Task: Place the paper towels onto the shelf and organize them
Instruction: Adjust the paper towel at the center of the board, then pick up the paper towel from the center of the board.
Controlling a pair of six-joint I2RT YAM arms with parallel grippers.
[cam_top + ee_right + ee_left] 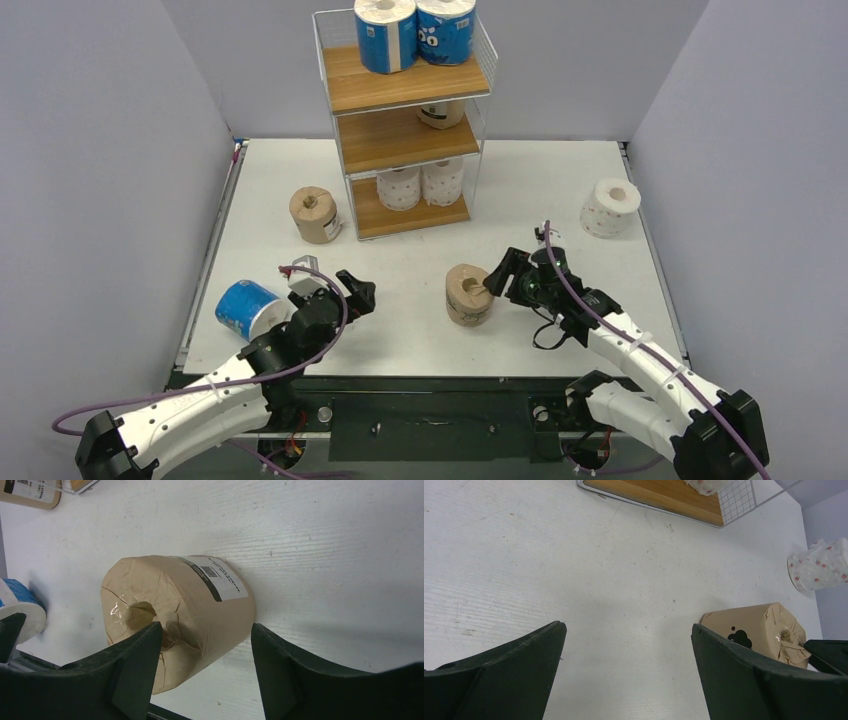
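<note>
A tan-wrapped paper towel roll (468, 294) stands on end at the table's middle. My right gripper (206, 632) is open astride its wall, one finger at the hollow core and the other just clear of its side (200, 595). My left gripper (629, 630) is open over bare table, holding nothing. The shelf (350, 85) carries two blue rolls (385, 33) on top, one roll (441, 113) on the middle board and two white rolls (399, 187) at the bottom. Loose rolls: tan (314, 214), blue (247, 309), white (609, 207).
The blue roll lies on its side against my left arm at the table's left edge. Grey walls close in the table on both sides and behind the shelf. The white roll stands near the right wall.
</note>
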